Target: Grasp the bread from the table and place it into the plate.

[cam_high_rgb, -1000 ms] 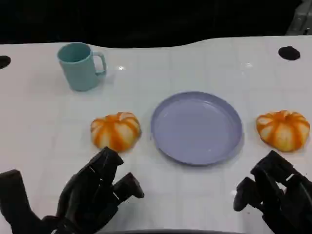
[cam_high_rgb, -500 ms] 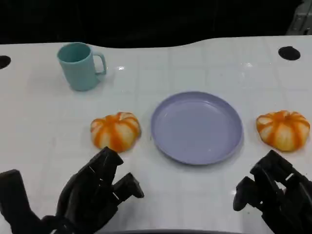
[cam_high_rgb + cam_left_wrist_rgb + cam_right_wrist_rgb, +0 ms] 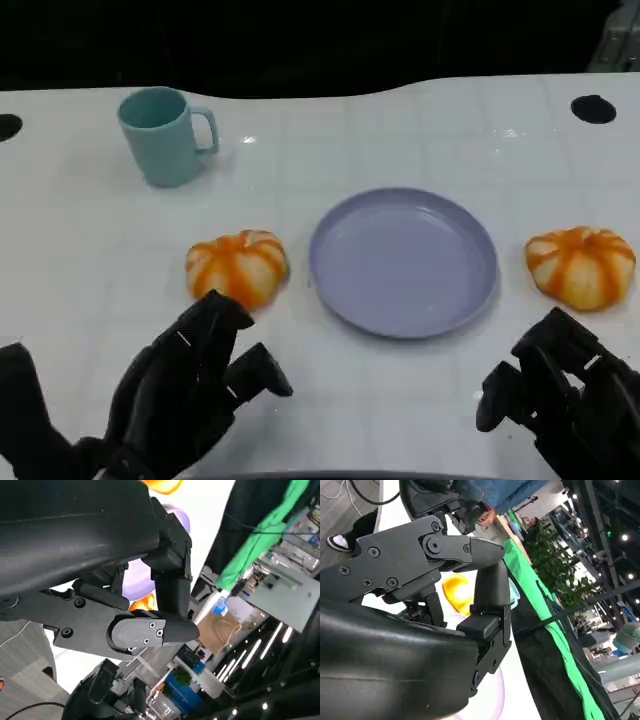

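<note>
Item, approach step: my left hand (image 3: 190, 400) hung empty with fingers apart just short of the near bread (image 3: 237, 268) on the counter (image 3: 90, 250), the plate (image 3: 403, 260) bare beyond to its right; next, I judged, a forward reach and close.

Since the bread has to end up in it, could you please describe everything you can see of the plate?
The plate is round, shallow and pale lavender, with a low raised rim and a smooth, plastic-looking sheen. It lies flat and upright on the white table, between the two breads and apart from both. Nothing lies in it, and neither hand touches it.
</note>
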Robot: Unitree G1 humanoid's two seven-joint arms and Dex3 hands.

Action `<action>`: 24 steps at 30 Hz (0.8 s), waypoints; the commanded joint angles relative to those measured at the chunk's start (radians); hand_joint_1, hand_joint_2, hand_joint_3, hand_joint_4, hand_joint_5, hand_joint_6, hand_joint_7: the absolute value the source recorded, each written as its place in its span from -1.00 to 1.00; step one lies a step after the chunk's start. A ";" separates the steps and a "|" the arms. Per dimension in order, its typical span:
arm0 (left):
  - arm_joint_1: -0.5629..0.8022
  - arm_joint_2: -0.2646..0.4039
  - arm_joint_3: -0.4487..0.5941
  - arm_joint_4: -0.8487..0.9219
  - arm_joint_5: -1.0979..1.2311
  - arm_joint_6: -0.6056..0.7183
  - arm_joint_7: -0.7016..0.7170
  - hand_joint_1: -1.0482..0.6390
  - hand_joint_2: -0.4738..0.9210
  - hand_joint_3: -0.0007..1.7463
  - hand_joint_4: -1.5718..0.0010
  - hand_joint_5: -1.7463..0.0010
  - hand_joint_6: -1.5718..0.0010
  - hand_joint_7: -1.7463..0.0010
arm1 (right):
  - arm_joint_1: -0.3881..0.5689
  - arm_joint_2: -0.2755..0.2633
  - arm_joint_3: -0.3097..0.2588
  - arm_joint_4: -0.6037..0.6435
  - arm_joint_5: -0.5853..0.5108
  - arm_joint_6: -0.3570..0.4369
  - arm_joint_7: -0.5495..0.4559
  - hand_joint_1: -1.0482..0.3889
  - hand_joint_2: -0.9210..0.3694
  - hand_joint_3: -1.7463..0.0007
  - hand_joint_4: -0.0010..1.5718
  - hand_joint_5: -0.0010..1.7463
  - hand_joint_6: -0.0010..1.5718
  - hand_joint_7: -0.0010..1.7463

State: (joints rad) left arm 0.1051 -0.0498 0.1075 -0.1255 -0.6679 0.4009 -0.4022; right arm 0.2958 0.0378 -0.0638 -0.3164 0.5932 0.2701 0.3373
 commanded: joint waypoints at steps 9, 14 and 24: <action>-0.103 0.126 -0.070 0.126 0.376 -0.512 -0.123 -0.49 1.00 -0.92 0.76 0.13 0.44 0.82 | -0.021 0.006 0.007 0.005 -0.008 -0.005 -0.021 -0.29 -0.75 0.39 -0.16 1.00 -0.30 0.77; -0.142 0.206 -0.096 0.121 0.612 -0.645 -0.033 -0.38 0.98 -0.97 0.91 0.19 0.49 0.89 | -0.022 0.007 0.009 0.005 -0.006 -0.003 -0.024 -0.28 -0.75 0.39 -0.16 1.00 -0.30 0.78; -0.258 0.356 -0.158 0.065 0.954 -0.678 0.083 0.02 0.74 -0.99 1.00 0.46 0.65 0.99 | -0.028 0.013 0.008 0.010 -0.005 -0.003 -0.025 -0.29 -0.73 0.38 -0.13 1.00 -0.27 0.78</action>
State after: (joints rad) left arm -0.1194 0.2627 -0.0353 -0.0374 0.1978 -0.2460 -0.3684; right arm 0.2743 0.0492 -0.0495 -0.3090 0.5787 0.2698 0.3207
